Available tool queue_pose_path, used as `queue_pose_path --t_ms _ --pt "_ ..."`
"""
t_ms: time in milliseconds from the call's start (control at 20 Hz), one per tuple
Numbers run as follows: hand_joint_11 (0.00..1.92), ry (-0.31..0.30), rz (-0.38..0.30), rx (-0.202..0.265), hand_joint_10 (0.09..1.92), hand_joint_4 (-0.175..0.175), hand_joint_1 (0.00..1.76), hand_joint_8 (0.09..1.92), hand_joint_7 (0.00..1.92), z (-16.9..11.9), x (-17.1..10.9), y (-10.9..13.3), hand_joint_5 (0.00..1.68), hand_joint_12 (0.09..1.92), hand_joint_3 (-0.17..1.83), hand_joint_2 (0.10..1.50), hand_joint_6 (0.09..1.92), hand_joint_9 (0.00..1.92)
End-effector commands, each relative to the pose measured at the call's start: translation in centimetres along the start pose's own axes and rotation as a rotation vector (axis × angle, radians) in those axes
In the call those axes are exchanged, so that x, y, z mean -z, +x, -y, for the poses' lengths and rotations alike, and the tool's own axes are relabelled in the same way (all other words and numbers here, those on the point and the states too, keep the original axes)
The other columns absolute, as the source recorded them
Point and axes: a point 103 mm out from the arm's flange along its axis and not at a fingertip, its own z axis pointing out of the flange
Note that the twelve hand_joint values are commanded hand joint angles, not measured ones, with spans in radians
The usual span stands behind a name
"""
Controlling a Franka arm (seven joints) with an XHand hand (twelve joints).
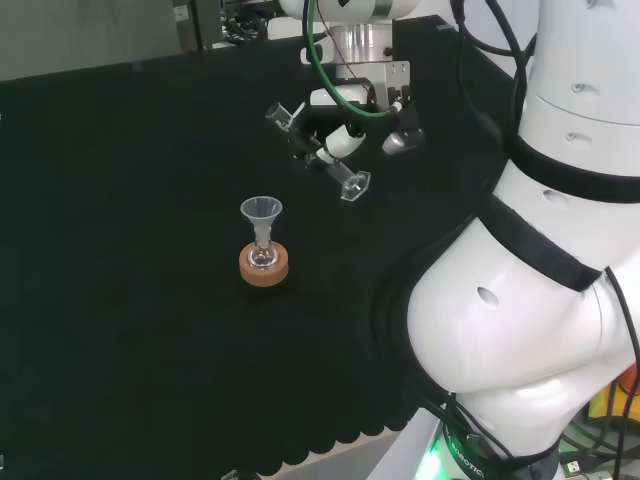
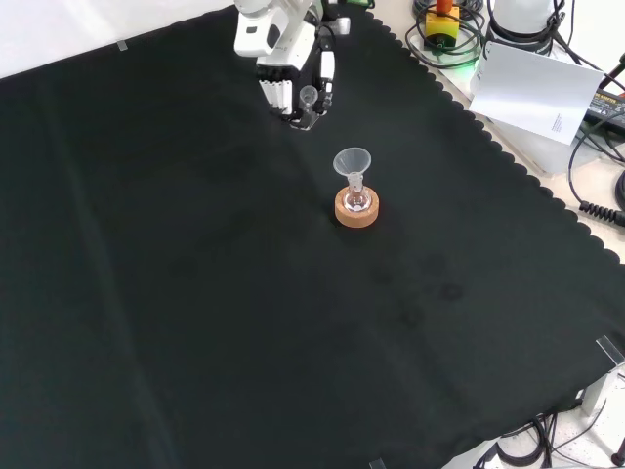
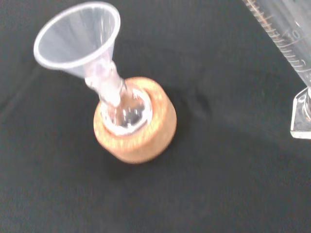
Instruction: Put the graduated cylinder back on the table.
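Observation:
A clear graduated cylinder point(image 1: 322, 152) is held tilted in the head view, mouth toward the far left and hexagonal foot point(image 1: 355, 187) low and to the right. The black and white hand point(image 1: 345, 140) has its fingers curled round the cylinder's middle. From the front, the hand point(image 2: 288, 59) comes in at the top and the cylinder point(image 2: 310, 103) points down at the cloth. The wrist view shows the cylinder's marked wall point(image 3: 286, 29) and foot point(image 3: 302, 116) well above the cloth. The foot does not touch the cloth.
A small round flask point(image 1: 264, 257) with a clear funnel point(image 1: 261, 210) in its neck sits on a cork ring point(image 1: 264, 268), nearer than the hand in the head view. In the front view, the cork ring point(image 2: 356, 209) lies below the hand. White arm links point(image 1: 540, 250) stand at the right.

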Motion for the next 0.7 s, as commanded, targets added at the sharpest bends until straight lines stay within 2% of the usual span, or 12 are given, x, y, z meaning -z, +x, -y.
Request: queue_pose_path --t_ms 50,300,700 --pt "1.19 -0.104 -0.071 0.056 0.15 -0.175 1.25 1.12 0.93 -2.9 -0.2 -1.3 0.89 0.76 0.00 1.15 1.13 1.37" --pt "1.19 -0.173 -0.096 0.111 0.15 -0.175 1.24 1.12 0.93 -5.6 -0.4 -1.9 0.89 0.76 0.00 1.15 1.13 1.37" --pt "1.18 -0.231 -0.166 0.186 0.14 -0.175 1.24 1.12 0.92 -10.3 -0.9 -2.6 0.89 0.76 0.00 1.15 1.14 1.36"
